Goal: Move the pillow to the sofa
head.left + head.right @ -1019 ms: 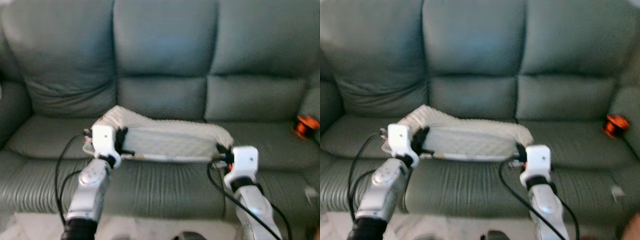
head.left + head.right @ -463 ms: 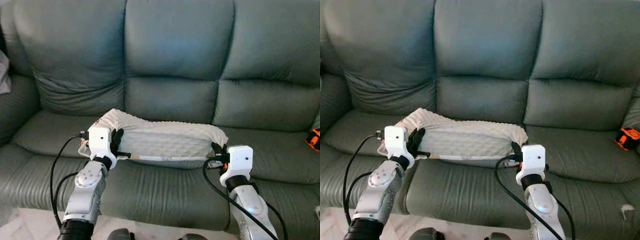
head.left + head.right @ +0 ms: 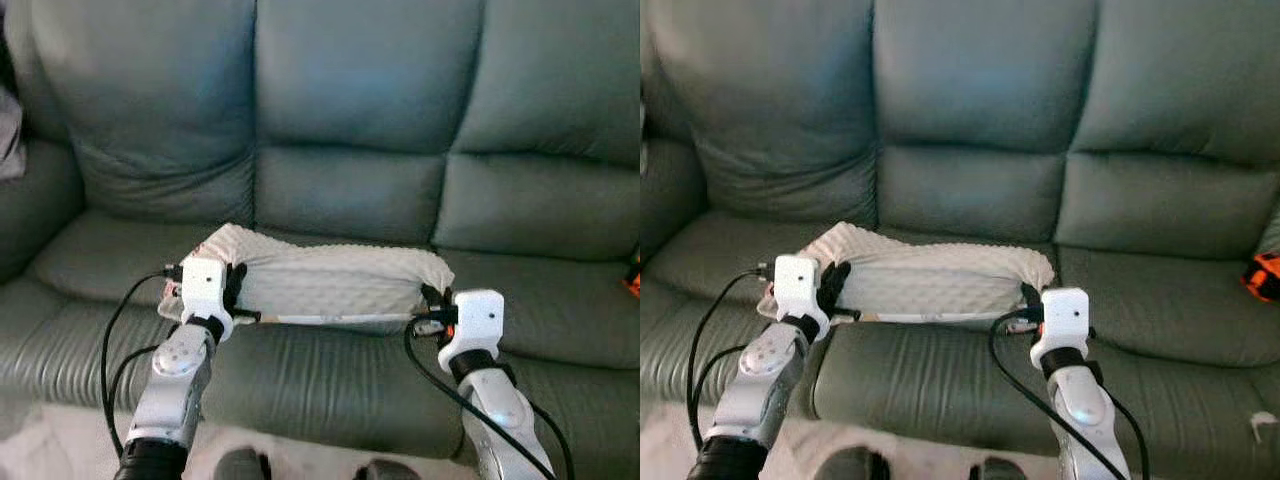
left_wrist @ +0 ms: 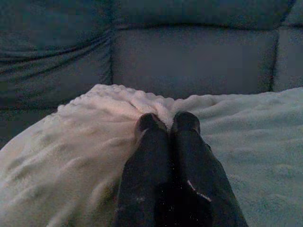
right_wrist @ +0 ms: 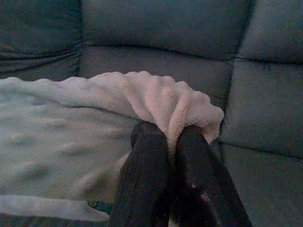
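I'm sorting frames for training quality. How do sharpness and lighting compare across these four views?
Left eye view: slightly soft, sofa evenly lit, no glare. Right eye view: much the same, mild blur. Left wrist view: dim and bluish, the left claw dark against the pillow. Right wrist view: dim too, the right claw nearly black, pillow folds readable.

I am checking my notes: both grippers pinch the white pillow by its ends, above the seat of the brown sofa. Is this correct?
One point is wrong: the sofa is grey-green, not brown, as the left eye view shows. The rest holds: the left gripper and the right gripper each pinch an end of the white pillow above the seat.
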Available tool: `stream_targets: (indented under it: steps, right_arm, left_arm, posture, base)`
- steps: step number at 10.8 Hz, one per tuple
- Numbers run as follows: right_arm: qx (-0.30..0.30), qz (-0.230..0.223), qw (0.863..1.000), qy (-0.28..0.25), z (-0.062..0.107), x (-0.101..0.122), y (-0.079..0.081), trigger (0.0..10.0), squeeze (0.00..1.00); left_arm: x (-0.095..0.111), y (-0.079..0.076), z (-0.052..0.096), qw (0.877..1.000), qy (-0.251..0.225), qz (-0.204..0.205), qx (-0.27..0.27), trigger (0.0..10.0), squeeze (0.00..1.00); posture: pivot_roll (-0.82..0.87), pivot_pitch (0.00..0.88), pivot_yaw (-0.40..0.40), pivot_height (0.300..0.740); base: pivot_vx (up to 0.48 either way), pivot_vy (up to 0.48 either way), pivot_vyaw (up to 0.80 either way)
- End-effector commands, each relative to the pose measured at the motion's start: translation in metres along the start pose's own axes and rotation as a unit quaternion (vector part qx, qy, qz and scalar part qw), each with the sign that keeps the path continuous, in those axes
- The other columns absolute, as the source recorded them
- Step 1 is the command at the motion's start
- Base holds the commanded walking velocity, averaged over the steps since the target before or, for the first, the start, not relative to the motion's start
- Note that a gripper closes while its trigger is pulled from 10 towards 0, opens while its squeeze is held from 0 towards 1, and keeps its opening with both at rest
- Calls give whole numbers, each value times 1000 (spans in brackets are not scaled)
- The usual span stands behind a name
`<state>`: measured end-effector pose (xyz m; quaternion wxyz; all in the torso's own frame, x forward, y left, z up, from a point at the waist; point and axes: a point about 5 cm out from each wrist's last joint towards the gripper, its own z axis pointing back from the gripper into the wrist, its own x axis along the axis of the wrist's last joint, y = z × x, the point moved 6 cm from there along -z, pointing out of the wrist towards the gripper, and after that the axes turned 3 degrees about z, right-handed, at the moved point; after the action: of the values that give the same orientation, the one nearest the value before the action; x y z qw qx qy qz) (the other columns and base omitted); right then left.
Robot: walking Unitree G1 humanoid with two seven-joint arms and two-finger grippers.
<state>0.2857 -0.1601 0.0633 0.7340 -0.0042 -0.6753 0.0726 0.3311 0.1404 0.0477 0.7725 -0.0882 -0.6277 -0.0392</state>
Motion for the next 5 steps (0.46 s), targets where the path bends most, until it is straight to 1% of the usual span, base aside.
stream_targets:
  steps: [1, 2, 4, 5]
  right_arm:
    - [-16, -4, 1000, -2, 0, 0, -9, 10000, 0]
    - [-18, -7, 1000, -1, 1, 0, -9, 10000, 0]
    - [-22, -4, 1000, 2, 0, -2, -11, 10000, 0]
    - [-25, -3, 1000, 3, -1, -2, -12, 10000, 0]
  left_arm:
    - [0, 7, 2, 1000, 1, -9, 14, 10000, 0]
    - [-3, 6, 3, 1000, 5, -12, 12, 10000, 0]
    - [-4, 4, 3, 1000, 8, -16, 5, 10000, 0]
    - [-5, -1, 3, 1000, 13, -3, -6, 10000, 0]
  posture:
    - [-36, 0, 13, 651]
    - [-36, 0, 13, 631]
    - [-33, 0, 15, 627]
    - [-33, 0, 14, 627]
  base:
    - [0, 0, 0]
    - [0, 0, 0]
    - [0, 0, 0]
    - [0, 0, 0]
